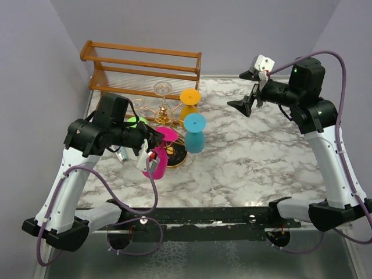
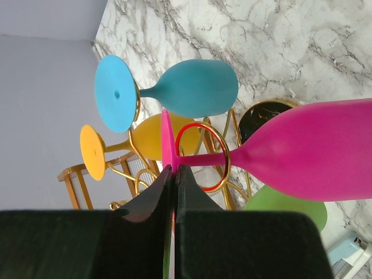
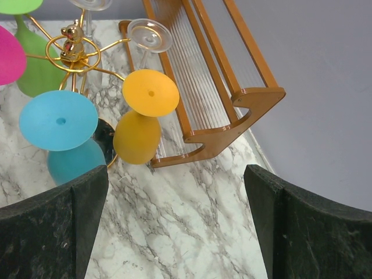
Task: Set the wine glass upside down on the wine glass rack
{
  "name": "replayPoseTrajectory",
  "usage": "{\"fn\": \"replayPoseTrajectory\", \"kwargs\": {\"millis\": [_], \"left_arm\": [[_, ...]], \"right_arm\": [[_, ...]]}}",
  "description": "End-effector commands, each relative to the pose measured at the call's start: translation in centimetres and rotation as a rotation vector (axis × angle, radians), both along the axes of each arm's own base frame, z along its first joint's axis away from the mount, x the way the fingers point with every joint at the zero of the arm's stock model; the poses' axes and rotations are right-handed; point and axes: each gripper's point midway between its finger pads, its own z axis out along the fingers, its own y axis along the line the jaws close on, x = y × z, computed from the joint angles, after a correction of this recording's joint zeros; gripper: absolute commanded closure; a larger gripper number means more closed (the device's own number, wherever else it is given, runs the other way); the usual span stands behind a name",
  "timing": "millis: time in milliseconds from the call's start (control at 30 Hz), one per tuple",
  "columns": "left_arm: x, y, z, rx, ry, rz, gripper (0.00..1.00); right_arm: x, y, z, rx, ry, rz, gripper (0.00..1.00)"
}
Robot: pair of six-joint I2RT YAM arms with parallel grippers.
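Marble worktop [image 1: 261, 163], left of centre: left gripper [image 2: 174, 173] clenched on the magenta wine glass [image 2: 314, 148] foot.
Glass hangs inverted, stem through a gold wine glass rack [image 1: 163, 114] loop; next, I judge, release and back off cleanly, while the right gripper [image 3: 177, 183] gapes empty.

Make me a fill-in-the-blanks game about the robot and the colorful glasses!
The left gripper is shut on the foot of the ___ wine glass.
The right gripper is ___ and holds nothing.
The wine glass rack is made of ___ wire.
Missing words: pink; open; gold.
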Motion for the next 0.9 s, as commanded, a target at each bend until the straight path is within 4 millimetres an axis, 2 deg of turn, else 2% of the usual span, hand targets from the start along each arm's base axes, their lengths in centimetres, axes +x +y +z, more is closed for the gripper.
{"fn": "replayPoseTrajectory", "kwargs": {"millis": [0,433,767,867], "left_arm": [[-1.7,-0.4,1.1,-0.038,0.007,-0.053,1.00],[-1.8,0.1,0.3,-0.006,0.010,-0.051,0.99],[-2.4,-0.4,2.1,-0.058,0.013,-0.064,0.99],[-2.5,-0.3,1.7,-0.048,0.017,-0.062,0.99]], "right_arm": [[-0.2,-0.5,0.1,-0.012,-0.016,-0.021,0.00],[0.0,-0.6,-0.1,-0.016,-0.014,-0.024,0.00],[0.0,-0.6,-0.3,-0.019,-0.013,-0.025,0.00],[0.1,-0.6,-0.3,-0.019,-0.011,-0.024,0.00]]}}
